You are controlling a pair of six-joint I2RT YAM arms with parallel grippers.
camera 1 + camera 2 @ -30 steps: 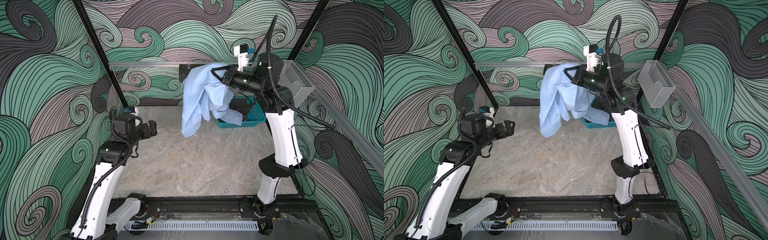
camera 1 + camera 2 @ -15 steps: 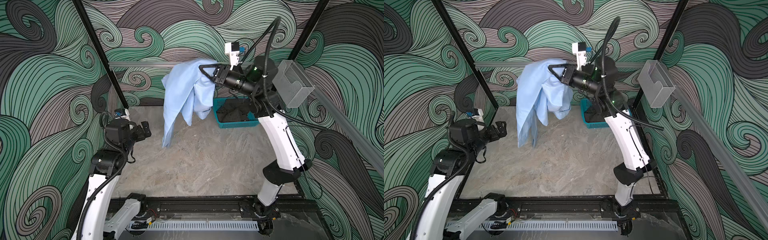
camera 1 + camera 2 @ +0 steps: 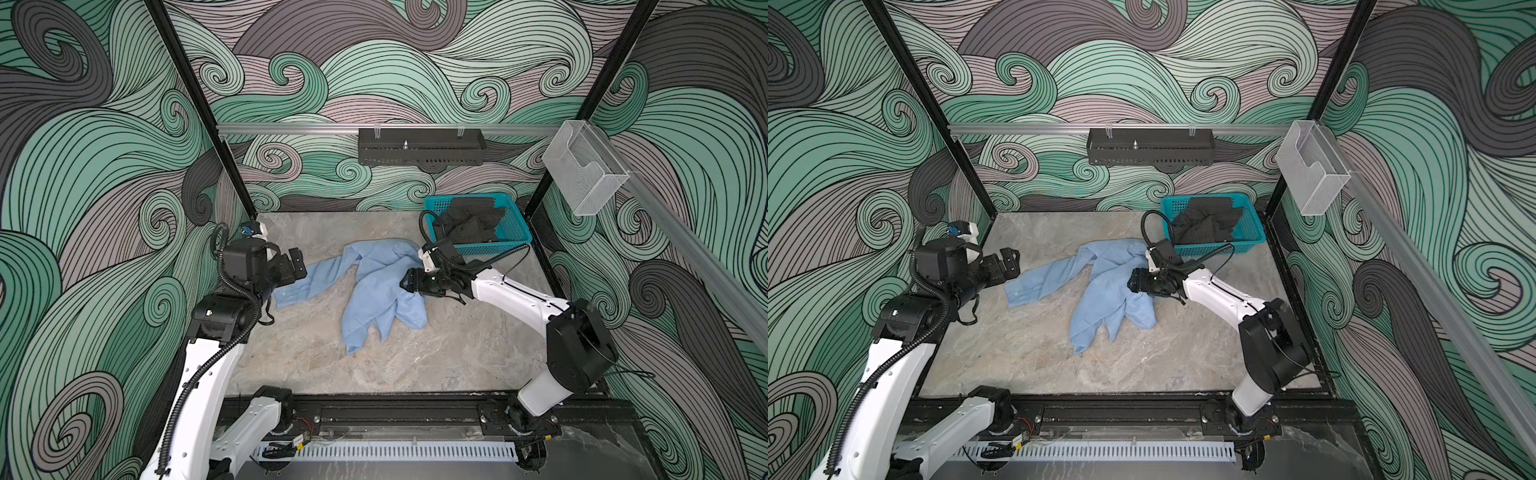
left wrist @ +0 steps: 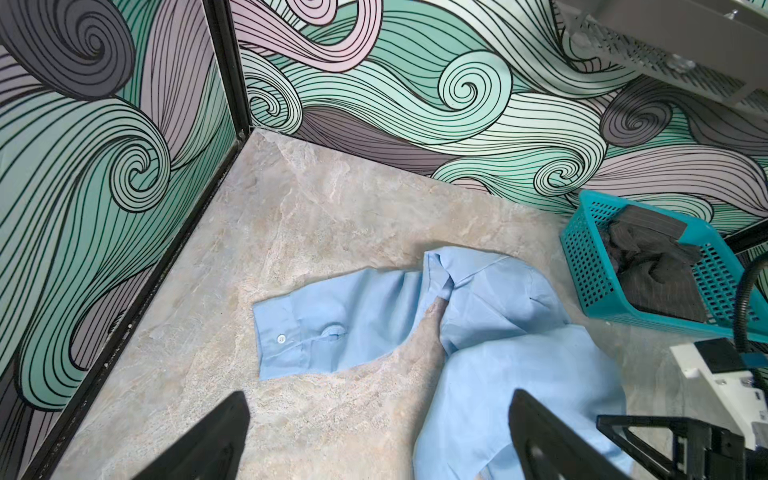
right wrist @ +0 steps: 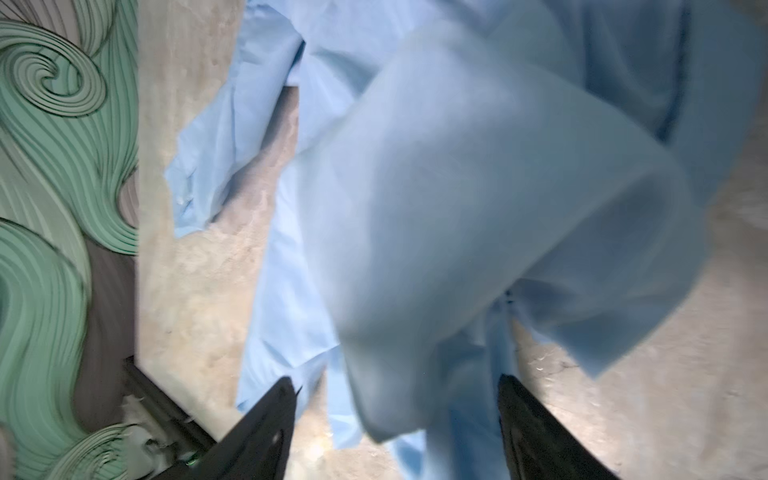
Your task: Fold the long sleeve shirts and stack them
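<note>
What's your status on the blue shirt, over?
Left gripper open, near the sleeve cuff. Right gripper open at the shirt's edge. Light blue shirt crumpled on the table, unfolded. Teal basket of dark clothes behind, apart from it.

Light blue shirt [image 5: 457,208] blurred in the right wrist view; jaws cropped at the edge

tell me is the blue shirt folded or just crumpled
Not folded: the light blue shirt lies crumpled on the table, one sleeve stretched out flat, the body bunched and twisted.
</note>
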